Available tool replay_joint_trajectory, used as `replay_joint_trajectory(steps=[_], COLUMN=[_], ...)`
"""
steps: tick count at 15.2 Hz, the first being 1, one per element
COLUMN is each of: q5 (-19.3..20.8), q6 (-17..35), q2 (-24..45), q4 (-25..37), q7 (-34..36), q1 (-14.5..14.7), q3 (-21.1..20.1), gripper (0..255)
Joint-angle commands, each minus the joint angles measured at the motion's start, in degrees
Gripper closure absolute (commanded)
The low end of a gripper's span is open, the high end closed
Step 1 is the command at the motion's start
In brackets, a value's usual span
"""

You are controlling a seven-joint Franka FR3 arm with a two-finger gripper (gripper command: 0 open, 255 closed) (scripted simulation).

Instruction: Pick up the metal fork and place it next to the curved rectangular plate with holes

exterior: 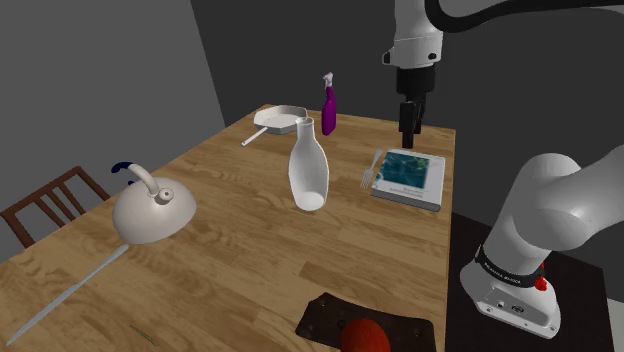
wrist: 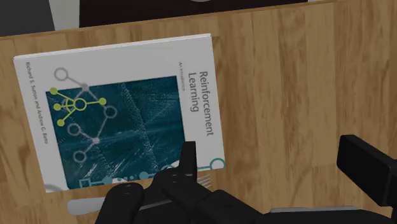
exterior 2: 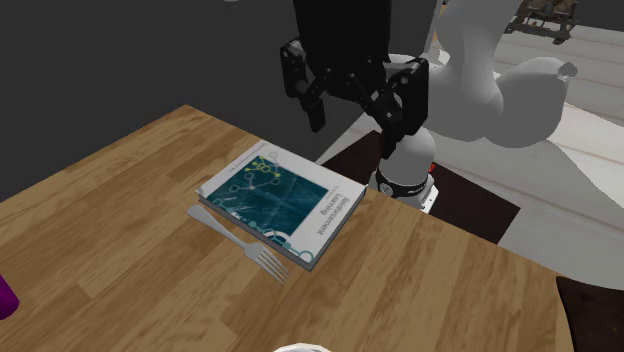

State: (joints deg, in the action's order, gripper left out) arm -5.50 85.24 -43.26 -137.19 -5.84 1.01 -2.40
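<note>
Grey metal fork [exterior 2: 238, 240] lies flat on the wooden table [exterior 2: 120, 260], just beside the book [exterior 2: 285, 200]. The black gripper [exterior 2: 355, 110] hangs over the book, fingers apart, holding nothing. A white vase [exterior: 309, 170] stands near.

place: home dining room
furniture: wooden table [exterior: 240, 250], wooden chair [exterior: 45, 195] beside it
kitchenware: kettle [exterior: 152, 215], frying pan [exterior: 283, 120], fork [exterior 2: 238, 240]
household bits: spray bottle [exterior: 328, 108], book [exterior: 410, 177]

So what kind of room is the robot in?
Probably a home dining room or kitchen: a wooden table holds a kettle, a frying pan and a fork, and a wooden chair stands beside it.
</note>
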Motion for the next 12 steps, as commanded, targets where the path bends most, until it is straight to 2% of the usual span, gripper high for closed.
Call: replay_joint_trajectory(steps=[1, 7, 12], q5=[0.0, 9.63, 15.49], q6=[0.0, 5.18, 11.74], q2=[0.0, 6.5, 15.24], q4=[0.0, -1.17, 0.63], q7=[0.0, -30.76, -55.27], q1=[0.0, 5.59, 10.27], q3=[0.0, 10.28, 17.24], gripper=[0, 0, 0])
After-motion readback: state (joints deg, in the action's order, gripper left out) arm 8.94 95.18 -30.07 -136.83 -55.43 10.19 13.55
